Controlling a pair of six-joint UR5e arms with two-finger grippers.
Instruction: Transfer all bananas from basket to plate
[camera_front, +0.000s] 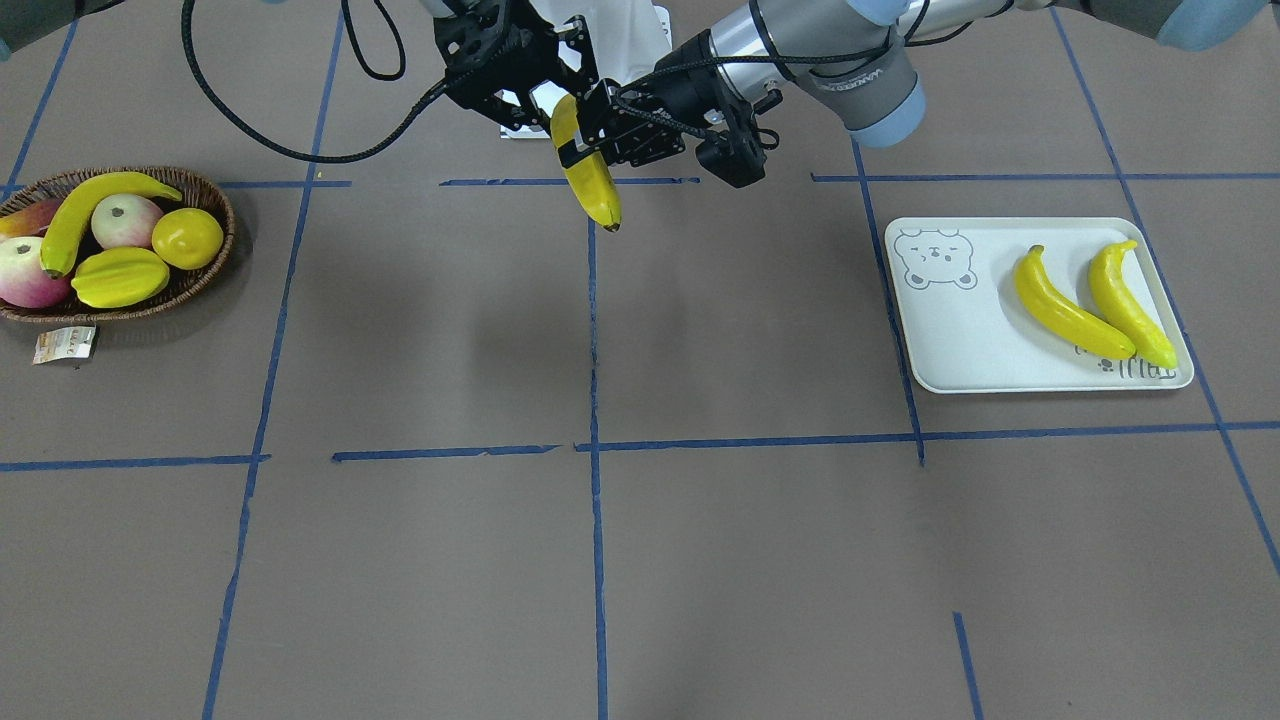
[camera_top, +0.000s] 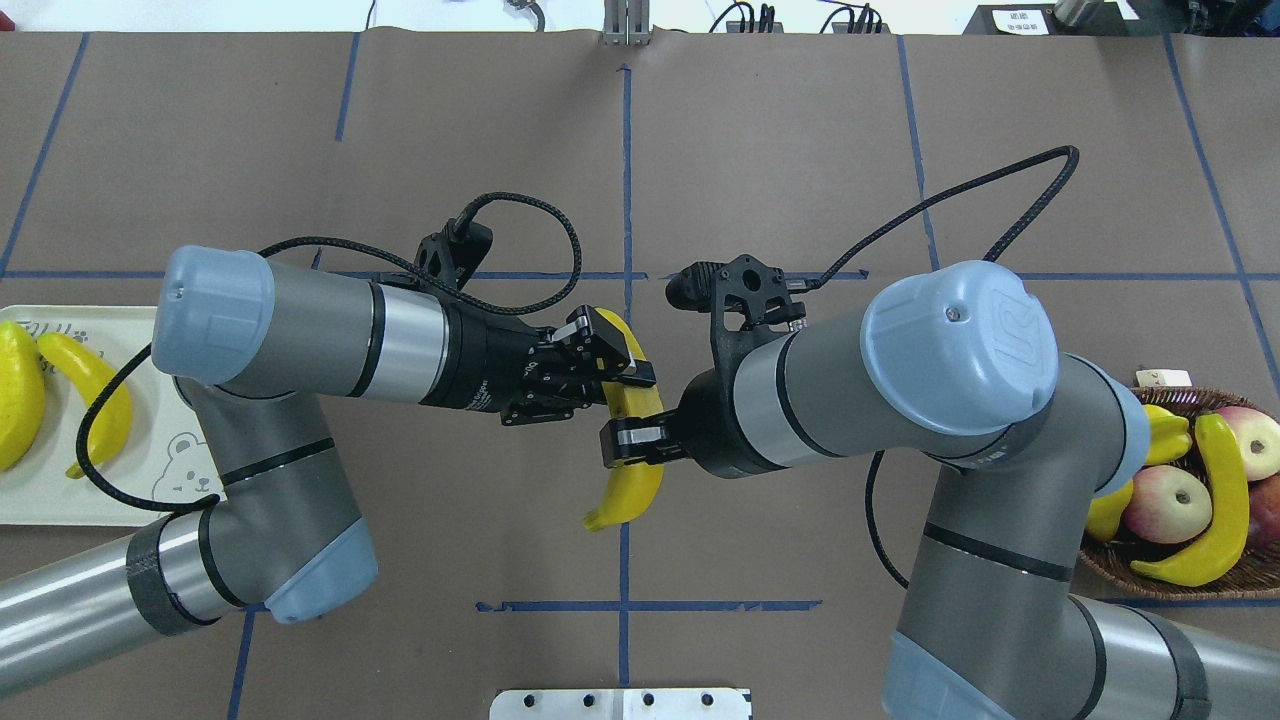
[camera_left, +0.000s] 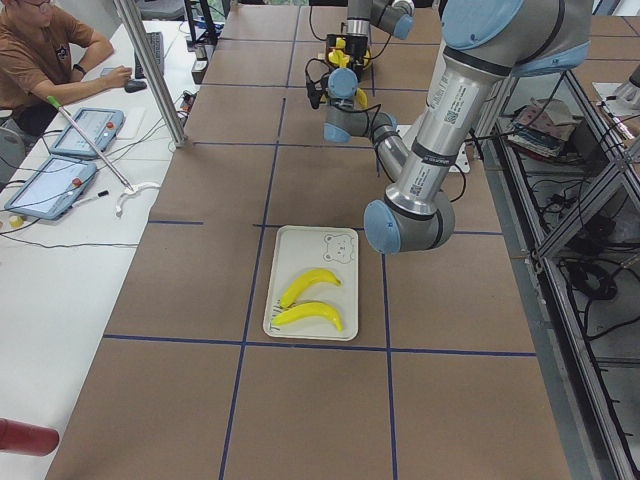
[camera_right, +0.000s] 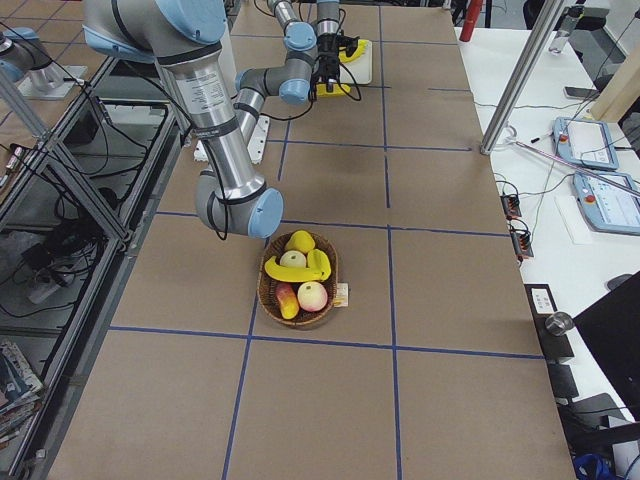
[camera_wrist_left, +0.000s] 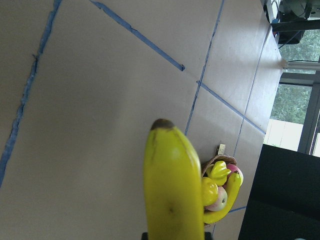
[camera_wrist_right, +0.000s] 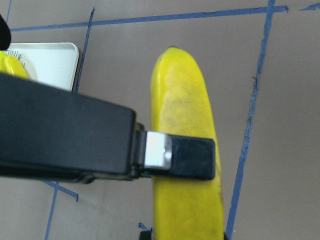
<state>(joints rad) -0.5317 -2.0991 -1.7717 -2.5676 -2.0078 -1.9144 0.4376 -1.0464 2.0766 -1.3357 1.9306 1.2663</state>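
- Mid-handover over the table's centre: a long curved bright-yellow banana (camera_front: 592, 190) hangs tip-down in the air, clear of the brown paper-covered table (camera_front: 700, 330).
- The right two-finger gripper (camera_top: 636, 443) is opening at the banana's upper end. The right wrist view shows a black finger pad (camera_wrist_right: 192, 159) pressed flat on the skin.
- The left two-finger gripper (camera_top: 618, 352) looks closed on the middle, just below the right's grip. Its own wrist view only shows the fruit poking in from the bottom edge, so I'm reading that contact from the overhead view.
- Why both arms: the dark-brown woven wicker basket (camera_front: 226, 250) sits at the robot's right end and the white rectangular plate with a bear print (camera_front: 950, 340) at its left end, well apart. My read is neither arm covers both, so the fruit is passed at the centre.
- The grips are staggered along the length, presumably so the fingers don't clash.
- Count:
  - two yellow bananas (camera_front: 1068, 308) lie side by side on the plate
  - one is in hand
  - one last yellow banana (camera_front: 75, 215) lies across the apples in the basket, near the lemon and starfruit
  - roughly half done
- Next, I'd guess, the right lets go and the left carries the fruit to the plate.
- Risk: the glossy skin slips or swings if the release comes before the left's grip is firm.
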